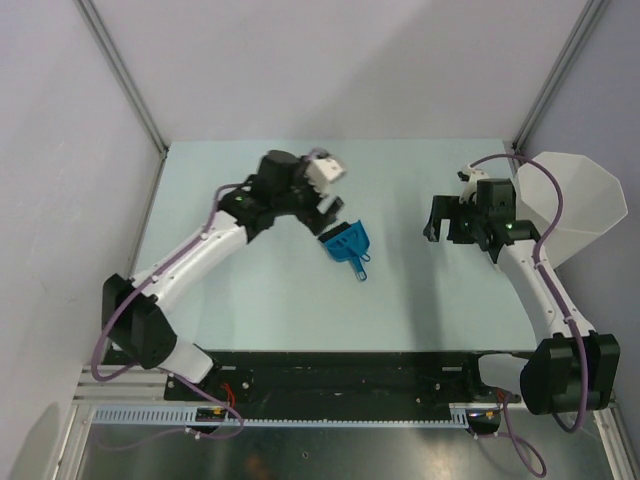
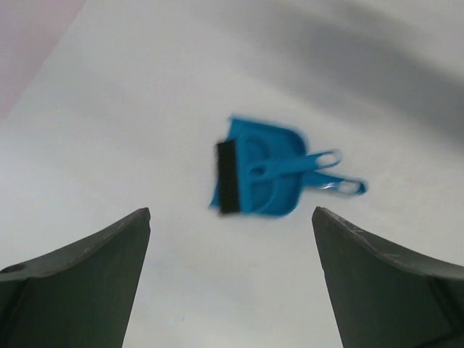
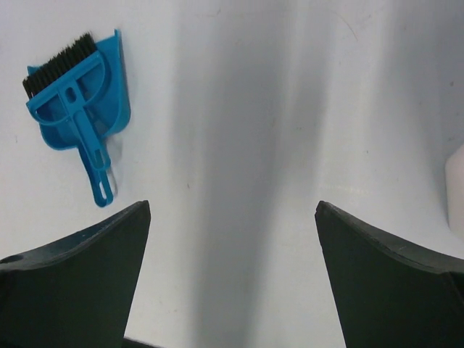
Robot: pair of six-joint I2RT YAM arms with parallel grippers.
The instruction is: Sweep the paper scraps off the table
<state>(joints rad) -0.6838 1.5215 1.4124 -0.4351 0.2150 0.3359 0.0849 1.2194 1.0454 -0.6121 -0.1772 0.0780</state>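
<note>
Blue plastic dustpan (image 2: 279, 201), a black-bristled brush (image 2: 228, 177) nested in it, lies flat on the pale green table (image 1: 400, 300) just ahead of my left pincer (image 2: 232, 217), whose fingers are spread wide and grip nothing. My right pincer (image 3: 232, 210), likewise spread and empty, hovers over the table, with the dustpan ahead to its left and the white bin (image 1: 575, 200) close on its right.

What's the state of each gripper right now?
Left gripper: open, holding nothing; the blue dustpan and brush lies beyond its fingers, untouched.
Right gripper: open, empty.
</note>
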